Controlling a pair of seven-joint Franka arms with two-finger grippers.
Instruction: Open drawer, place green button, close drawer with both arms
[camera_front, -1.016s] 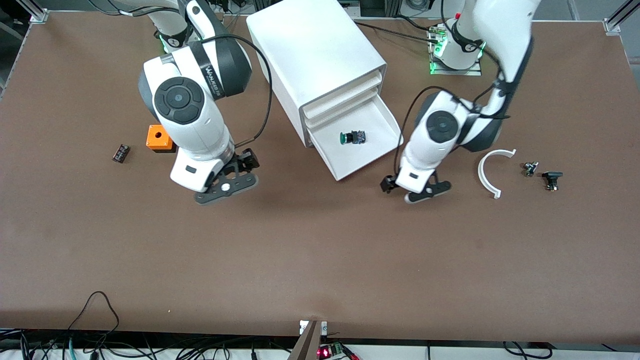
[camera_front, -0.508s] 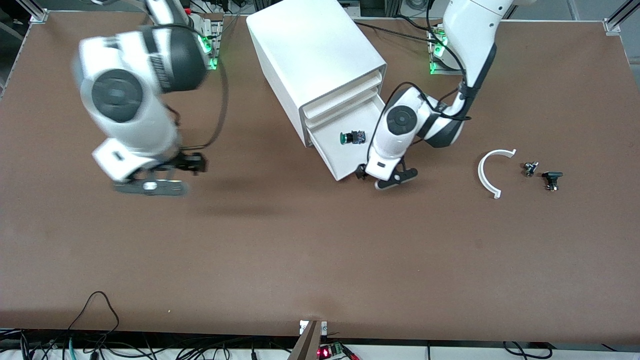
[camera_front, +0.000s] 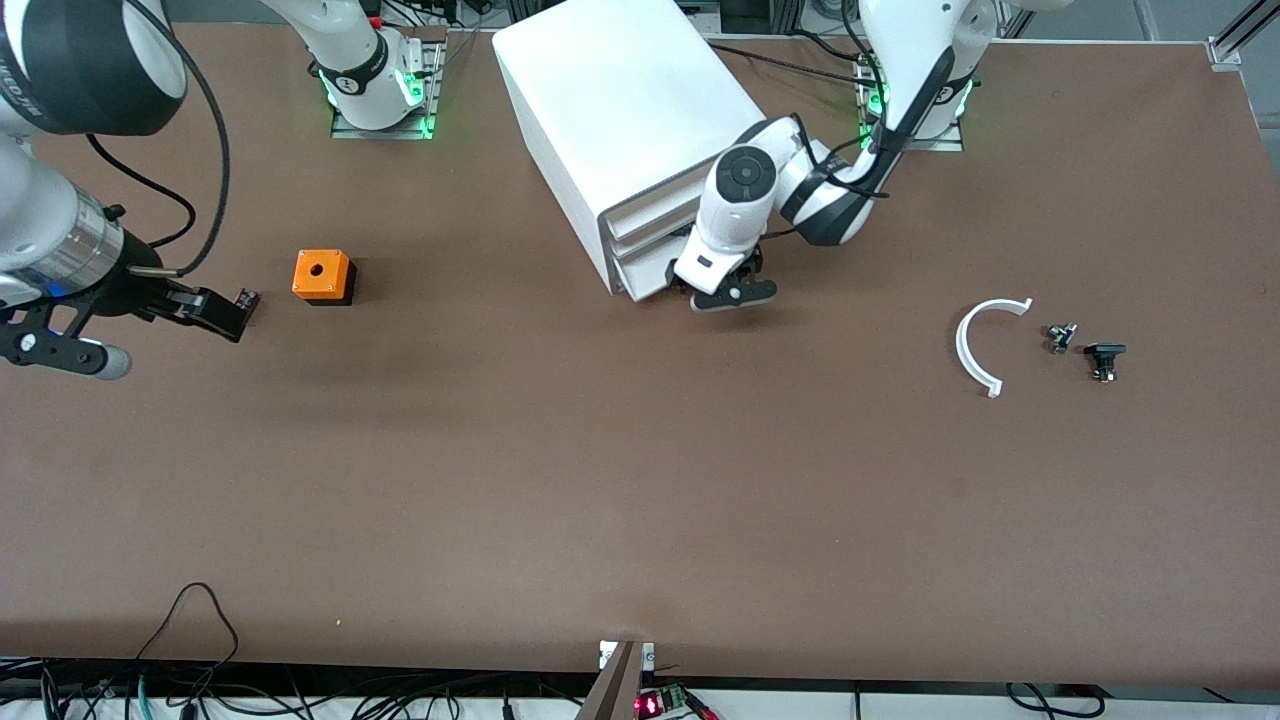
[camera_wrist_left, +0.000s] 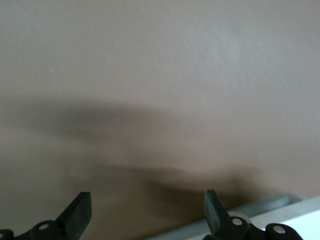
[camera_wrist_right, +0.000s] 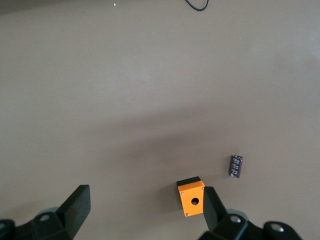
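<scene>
The white cabinet (camera_front: 630, 100) stands near the robots' bases. Its bottom drawer (camera_front: 640, 280) is still partly open, its front sticking out past the two drawers above. The button is hidden. My left gripper (camera_front: 725, 290) is right in front of the drawer, low over the table, open and holding nothing. In the left wrist view, the left gripper (camera_wrist_left: 146, 210) spans bare table, and a white edge of the drawer (camera_wrist_left: 280, 212) shows by one fingertip. My right gripper (camera_front: 140, 335) hangs open and empty at the right arm's end of the table. The right wrist view shows the right gripper (camera_wrist_right: 144, 207) high over the tabletop.
An orange cube with a hole (camera_front: 322, 275) (camera_wrist_right: 190, 197) and a small black cylinder (camera_front: 245, 300) (camera_wrist_right: 236, 166) lie beside the right gripper. Toward the left arm's end lie a white curved piece (camera_front: 975, 345) and two small black parts (camera_front: 1060, 337) (camera_front: 1104, 358).
The drawer stood open with the button in it; my left gripper has swept against its front and pushed it partly in. My right arm has swung up and away toward its end of the table.
</scene>
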